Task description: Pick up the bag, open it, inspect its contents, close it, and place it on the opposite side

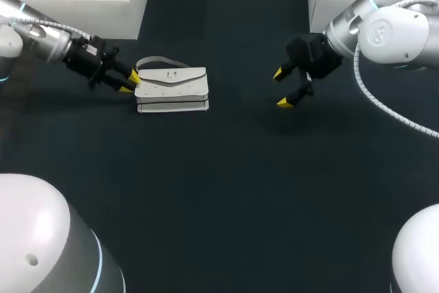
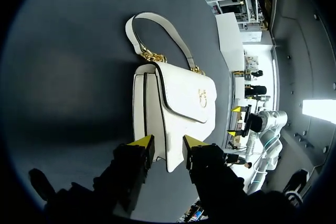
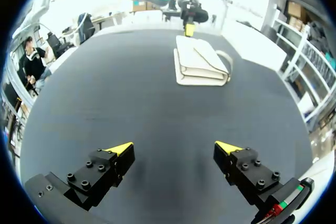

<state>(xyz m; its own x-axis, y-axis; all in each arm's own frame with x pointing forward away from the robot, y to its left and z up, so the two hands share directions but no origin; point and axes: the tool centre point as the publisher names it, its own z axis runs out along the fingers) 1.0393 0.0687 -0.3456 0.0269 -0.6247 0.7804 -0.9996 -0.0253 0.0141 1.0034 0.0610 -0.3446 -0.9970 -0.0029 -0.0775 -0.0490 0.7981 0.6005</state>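
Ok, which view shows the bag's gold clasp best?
Left wrist view: the clasp sits close, plain on the flap. Head view shows only a tiny mark; the right wrist view shows the bag far off, clasp indistinct.

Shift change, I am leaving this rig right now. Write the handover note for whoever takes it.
Left gripper: partly open and closing, at the near end of the bag, whose corner sits between the fingers. I cannot tell if they touch it.
Right gripper: open, holding nothing, over bare table well away from the bag.
Bag: lying on the table's left side, flap closed, strap flat beyond it.
Done: approach only.
Left: grasp and lift, open, inspect, close, set down on the right side.
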